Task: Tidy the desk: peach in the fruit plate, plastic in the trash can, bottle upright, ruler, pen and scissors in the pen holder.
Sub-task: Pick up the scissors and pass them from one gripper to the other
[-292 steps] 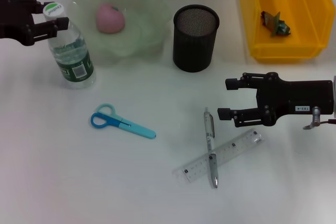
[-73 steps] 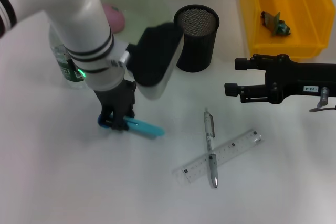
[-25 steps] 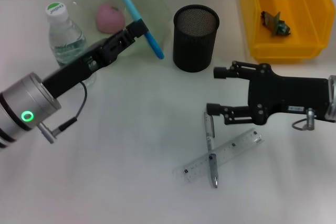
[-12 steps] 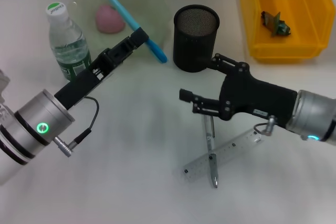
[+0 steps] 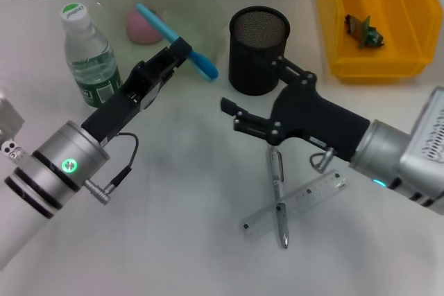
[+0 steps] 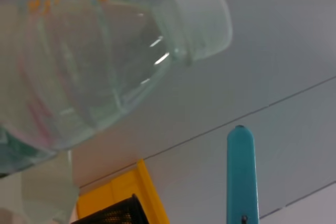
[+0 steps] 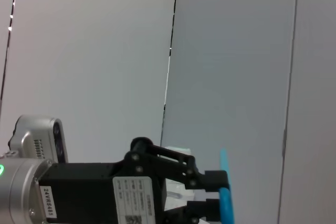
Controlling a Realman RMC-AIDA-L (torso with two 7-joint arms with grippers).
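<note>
Fingers of the left gripper (image 5: 182, 52) are pinched on the light-blue plastic scissors (image 5: 177, 31), which slant up out of them with the tip over the pale green glass fruit plate (image 5: 201, 5); the pink peach (image 5: 140, 24) lies in that plate just beyond the tip. Beside this gripper's arm, toward the table's left edge, stands the clear plastic water bottle (image 5: 87, 53), upright and capped. Open white tabletop (image 5: 187, 192) lies between the two arms. Right of the scissors, close by, sits the black mesh pen holder (image 5: 258, 49). The right gripper (image 5: 243, 112) hangs spread and holding nothing just in front of the holder; below it lie the silver pen (image 5: 279, 192) and clear plastic ruler (image 5: 298, 206), crossed. Farther right is the yellow plastic bin (image 5: 378, 19).
</note>
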